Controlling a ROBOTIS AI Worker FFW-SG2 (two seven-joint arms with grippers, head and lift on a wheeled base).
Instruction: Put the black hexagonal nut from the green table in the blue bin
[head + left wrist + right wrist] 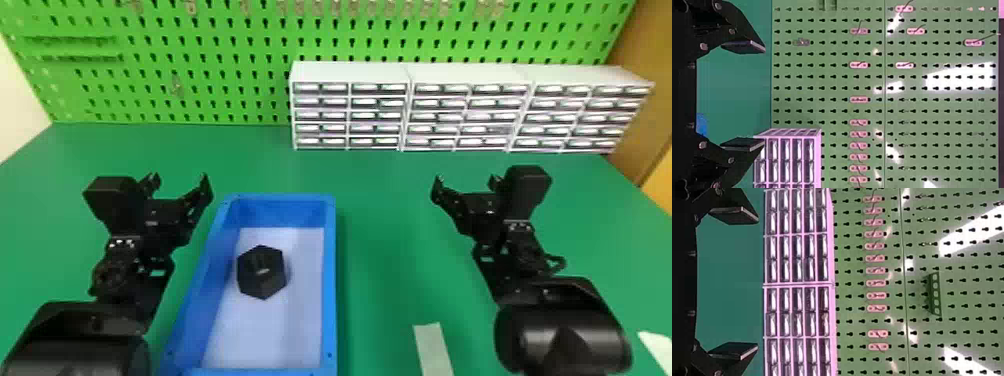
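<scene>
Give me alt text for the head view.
A black hexagonal nut lies in a blue bin on a green table. The left gripper and right gripper, both open, hang either side; white drawer units stand behind, before a green pegboard.

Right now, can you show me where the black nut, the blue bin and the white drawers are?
Black nut (261,275): head view, the middle of its body.
Blue bin (329,280): head view, its right-hand rim.
White drawers (467,111): head view, their front, around the middle.

The nut (261,272) lies in the bin (330,280), on the desk (385,225). Right of the bin lies what looks like tape (433,350). Behind them stand the drawers (465,116), mostly right of the bin, with the pegboard (200,65) behind the drawers.
</scene>
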